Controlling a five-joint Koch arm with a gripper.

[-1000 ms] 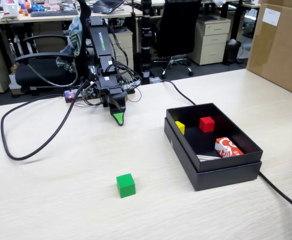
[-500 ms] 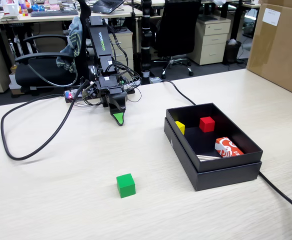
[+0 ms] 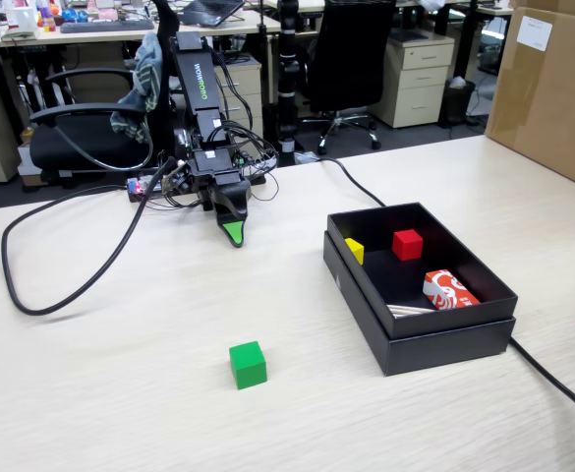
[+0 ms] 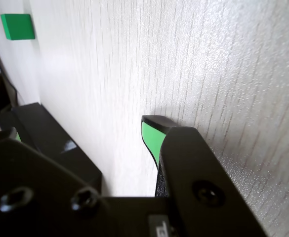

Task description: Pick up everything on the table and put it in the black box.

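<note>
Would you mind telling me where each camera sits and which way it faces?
Fixed view: across the table from the arm, angled down at the end effector, green cube and black box; whole arm shows.
Wrist view: on the wrist, looking along the tabletop; only the end effector shows.
Shared: cube, box.

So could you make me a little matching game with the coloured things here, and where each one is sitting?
Things:
1. green cube
2. red cube
3. yellow cube
4. orange-and-white packet

Places:
A. in the black box, at its near end in the fixed view
B. on the bare table, outside the box
C. in the box, against its left wall in the fixed view
D. in the box, toward its far end, right of the yellow one

Pairs: 1-B, 2-D, 3-C, 4-A
</note>
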